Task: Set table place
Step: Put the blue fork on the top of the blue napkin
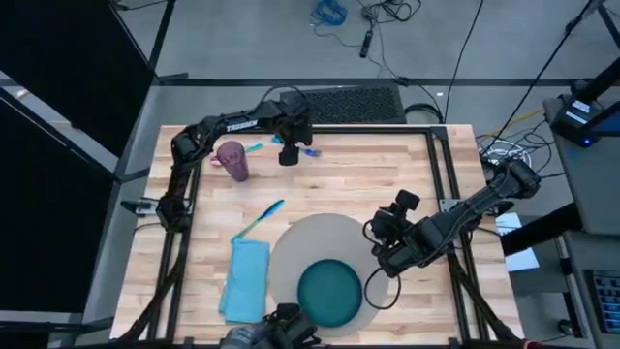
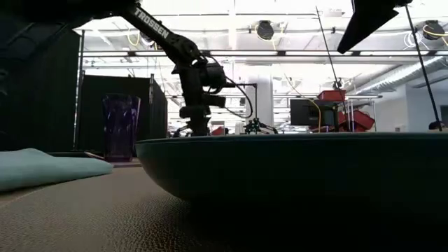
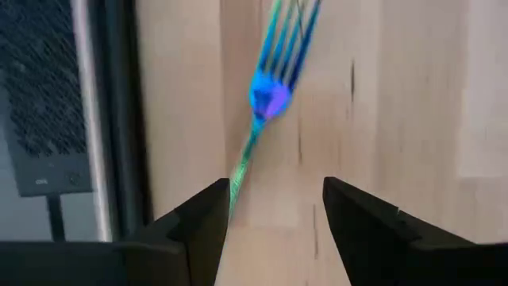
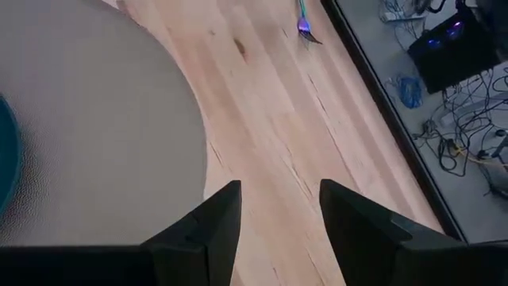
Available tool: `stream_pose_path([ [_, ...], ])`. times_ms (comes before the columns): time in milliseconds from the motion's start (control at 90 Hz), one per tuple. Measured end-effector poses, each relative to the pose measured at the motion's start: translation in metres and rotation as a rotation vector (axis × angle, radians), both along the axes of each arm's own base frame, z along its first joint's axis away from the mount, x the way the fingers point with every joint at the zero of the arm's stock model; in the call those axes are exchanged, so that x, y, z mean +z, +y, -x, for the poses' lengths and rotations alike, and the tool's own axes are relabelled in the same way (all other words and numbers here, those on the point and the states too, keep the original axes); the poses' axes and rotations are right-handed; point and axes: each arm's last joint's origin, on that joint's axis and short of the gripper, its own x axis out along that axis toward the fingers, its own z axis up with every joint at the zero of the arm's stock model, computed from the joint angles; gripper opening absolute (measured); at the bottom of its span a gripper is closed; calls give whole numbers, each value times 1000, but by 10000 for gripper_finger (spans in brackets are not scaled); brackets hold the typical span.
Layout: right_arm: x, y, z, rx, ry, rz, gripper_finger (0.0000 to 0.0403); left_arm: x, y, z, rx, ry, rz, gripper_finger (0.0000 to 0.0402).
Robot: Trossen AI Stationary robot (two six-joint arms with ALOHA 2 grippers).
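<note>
Wooden worktop point(image 1: 387, 170) carries everything: the left gripper point(image 3: 272, 208) hangs with jaws released just above the fork point(image 3: 270, 91), likely readying a pick, while the right gripper point(image 4: 278, 208), jaws released, waits beside the grey placemat point(image 1: 300, 242).

The tabletop point(image 1: 368, 174) is pale butcher-block wood, smooth and matt, framed in black metal; the round grey placemat point(image 1: 310, 242) looks finely pebbled and matt; the fork point(image 3: 274, 75) has an iridescent blue-green metallic sheen; the napkin point(image 1: 247, 281) is soft light-blue cloth; the purple tumbler point(image 2: 121, 126) is translucent, faceted.
</note>
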Motion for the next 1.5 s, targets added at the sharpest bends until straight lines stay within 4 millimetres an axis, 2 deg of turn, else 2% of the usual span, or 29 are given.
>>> stream_pose_path([
  [133, 0, 0, 0, -4, -3, -3, 157, -31, 3, -2, 7, 114, 36, 189],
  [267, 0, 0, 0, -7, 0, -6, 157, -33, 8, -9, 6, 102, -7, 190],
  [600, 0, -2, 0, -3, 13, 2, 157, -22, 13, -16, 3, 116, -87, 190],
  [989, 0, -2, 0, -7, 11, 0, 157, -20, 12, -17, -46, 73, -42, 189],
  [1367, 0, -2, 0, -9, 8, -1, 157, -20, 33, 0, 5, 25, 38, 189],
  [1500, 0, -2, 0, -11, 5, -3, 157, -28, 37, 6, 19, 54, 89, 189],
])
